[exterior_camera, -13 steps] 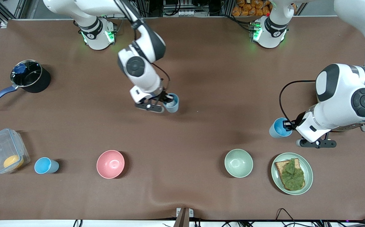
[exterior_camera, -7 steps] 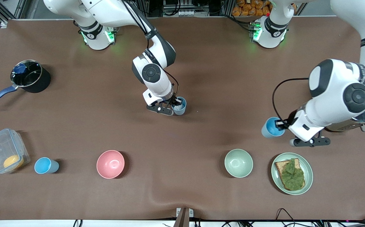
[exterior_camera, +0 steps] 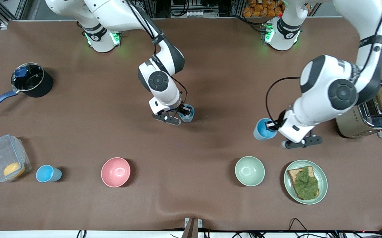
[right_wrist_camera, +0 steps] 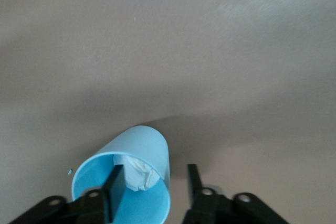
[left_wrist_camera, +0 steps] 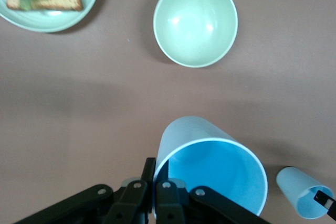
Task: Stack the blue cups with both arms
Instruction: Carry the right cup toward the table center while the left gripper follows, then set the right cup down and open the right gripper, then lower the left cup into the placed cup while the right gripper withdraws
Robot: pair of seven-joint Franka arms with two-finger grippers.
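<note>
i have the left gripper [exterior_camera: 272, 126] pinched shut on the rim of a sky-blue cup [exterior_camera: 261, 129], carried up over bare table between the green bowl [exterior_camera: 249, 171] and the toaster [exterior_camera: 365, 120]. in the left wrist view the cup's wall sits clamped between my fingers [left_wrist_camera: 148, 181], mouth tilted toward the camera.

the right gripper [exterior_camera: 181, 113] straddles the wall of the paler cup [exterior_camera: 187, 113] near mid-table: one finger [right_wrist_camera: 116, 183] inside, the other outside and apart from the wall, so it looks unclamped. something white and crumpled lies in that cup.

to stack well, i think the paler cup should be steadied upright, and my carried cup levelled directly above its mouth before lowering. that white wad may stop it seating.

a third blue cup [exterior_camera: 48, 174] waits beside the plastic box [exterior_camera: 2, 158], well away from both grippers.
</note>
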